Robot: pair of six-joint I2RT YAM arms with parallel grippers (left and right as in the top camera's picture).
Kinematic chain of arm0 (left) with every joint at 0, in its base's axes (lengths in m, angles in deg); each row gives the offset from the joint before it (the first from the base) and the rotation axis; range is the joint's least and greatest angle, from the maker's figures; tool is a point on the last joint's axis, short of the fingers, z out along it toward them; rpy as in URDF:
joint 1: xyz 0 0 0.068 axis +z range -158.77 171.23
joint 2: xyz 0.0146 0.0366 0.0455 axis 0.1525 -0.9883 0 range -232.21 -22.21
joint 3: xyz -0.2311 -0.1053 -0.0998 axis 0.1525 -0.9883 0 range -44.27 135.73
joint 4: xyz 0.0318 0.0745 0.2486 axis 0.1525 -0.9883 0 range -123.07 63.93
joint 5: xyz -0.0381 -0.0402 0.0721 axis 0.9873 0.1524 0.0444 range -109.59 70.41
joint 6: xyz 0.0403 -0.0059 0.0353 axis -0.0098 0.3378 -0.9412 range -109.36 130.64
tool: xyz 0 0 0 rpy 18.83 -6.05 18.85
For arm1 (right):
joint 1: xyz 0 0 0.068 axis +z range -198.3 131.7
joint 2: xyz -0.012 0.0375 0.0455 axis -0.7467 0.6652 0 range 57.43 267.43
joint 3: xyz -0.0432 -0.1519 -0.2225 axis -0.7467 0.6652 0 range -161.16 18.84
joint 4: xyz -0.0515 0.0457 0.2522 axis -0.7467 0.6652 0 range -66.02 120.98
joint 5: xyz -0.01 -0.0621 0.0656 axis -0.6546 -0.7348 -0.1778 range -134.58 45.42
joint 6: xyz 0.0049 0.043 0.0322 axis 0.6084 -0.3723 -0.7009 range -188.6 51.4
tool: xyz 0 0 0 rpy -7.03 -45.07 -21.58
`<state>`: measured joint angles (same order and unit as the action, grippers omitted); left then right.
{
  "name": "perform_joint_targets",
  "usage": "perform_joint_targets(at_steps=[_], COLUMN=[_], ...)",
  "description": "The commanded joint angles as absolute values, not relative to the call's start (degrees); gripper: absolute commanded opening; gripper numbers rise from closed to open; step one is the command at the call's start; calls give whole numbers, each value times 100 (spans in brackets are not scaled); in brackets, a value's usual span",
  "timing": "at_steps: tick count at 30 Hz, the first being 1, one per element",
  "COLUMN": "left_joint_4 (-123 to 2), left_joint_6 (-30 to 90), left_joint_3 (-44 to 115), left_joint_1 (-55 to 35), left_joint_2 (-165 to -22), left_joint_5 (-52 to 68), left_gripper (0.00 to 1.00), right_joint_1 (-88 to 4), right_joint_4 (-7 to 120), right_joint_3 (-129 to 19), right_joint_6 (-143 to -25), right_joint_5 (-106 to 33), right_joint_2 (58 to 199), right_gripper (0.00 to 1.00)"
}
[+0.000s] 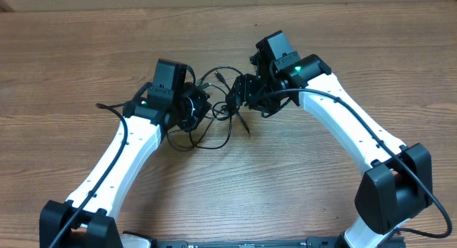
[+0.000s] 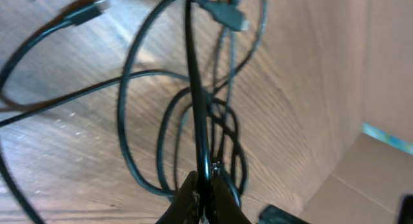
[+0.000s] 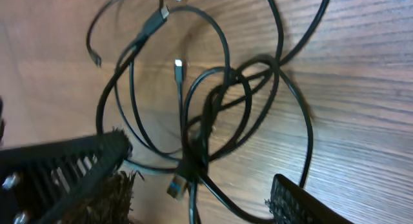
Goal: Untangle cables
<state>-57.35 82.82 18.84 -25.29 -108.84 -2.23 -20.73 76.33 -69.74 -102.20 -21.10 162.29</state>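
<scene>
cables (image 1: 220, 111): tangled heap mid-desk (image 1: 285, 191), between my arms | left fingers (image 2: 186, 199): pinching one strand | right fingers (image 3: 77, 161): spread over knot | plan: I grip the knot right, then let go left, no yanking

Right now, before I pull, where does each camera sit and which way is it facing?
Overhead: above the table, looking straight down; both arms show, meeting at the cables.
Left wrist: looking along the left end effector, shut on one cable, toward the table.
Right wrist: looking down past the open right end effector at the tangle.
Shared: all see the same tangle.
</scene>
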Motion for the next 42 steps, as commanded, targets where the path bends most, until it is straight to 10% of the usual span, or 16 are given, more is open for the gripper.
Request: perform_joint_targets(at_steps=[1,5,12,28,33,37,42], left_joint_4=[-5591,-5580,-5248,-5700,-6295,-6914,-6892], left_joint_6=[8151,8157,8173,7191,7261,7600,8059], left_joint_3=[2026,2040,2042,3078,3073,3067,3067], left_joint_1=[-2546,-2544,-2321,-54,-271,-621,-1012], left_joint_2=[-10547,-10318,-9811,-9000,-9214,-9664,-10480], left_joint_5=[-159,-157,-223,-387,131,418,1281], left_gripper=[4,4,4,5,28,78,87], right_joint_1=[-1901,-1739,-1608,-3494,-3750,-3632,-3441], right_joint_4=[7502,7454,7524,8989,8838,8794,8794], right_joint_3=[-6950,-6950,-6950,-6952,-6952,-6952,-6952], right_joint_6=[-10804,-11049,-11079,-10415,-9624,-9206,-9058], right_joint_5=[-2250,-2265,-2191,-4125,-2899,-2580,-2582], right_joint_2=[16445,16797,17361,17392,17392,17392,17392], right_gripper=[66,61,4,4,4,4,4])
